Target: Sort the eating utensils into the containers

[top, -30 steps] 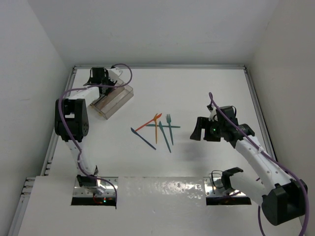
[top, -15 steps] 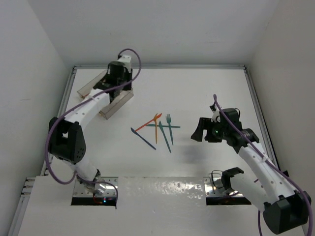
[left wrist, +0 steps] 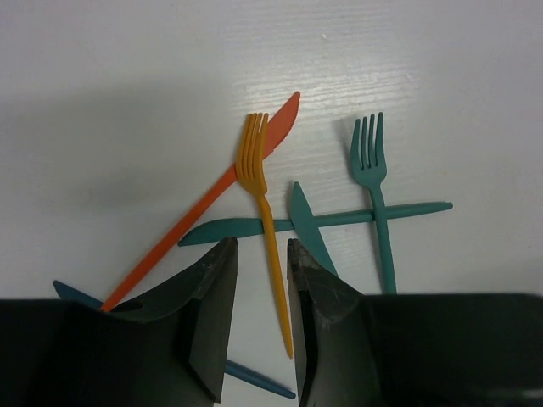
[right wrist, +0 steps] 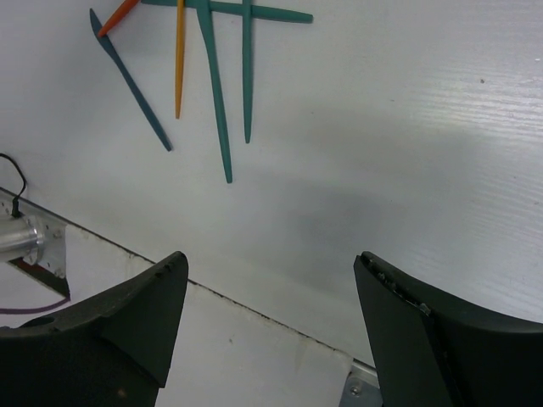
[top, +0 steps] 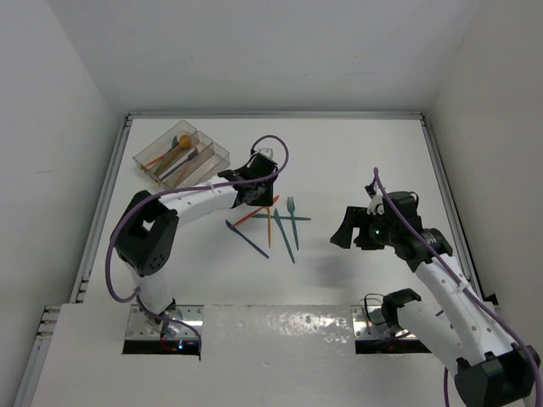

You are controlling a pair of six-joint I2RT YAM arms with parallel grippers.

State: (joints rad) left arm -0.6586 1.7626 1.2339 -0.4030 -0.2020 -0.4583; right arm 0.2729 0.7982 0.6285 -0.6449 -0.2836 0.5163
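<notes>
White table (top: 356,153) carries loose eating utensils (left wrist: 251,157) (orange, teal, dark blue).

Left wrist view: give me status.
Left jaws narrowly open, empty, lined up over orange fork. Right jaws wide open, empty, off beside the pile. Fork crosses orange knife and teal knife. Tray partly filled.
</notes>
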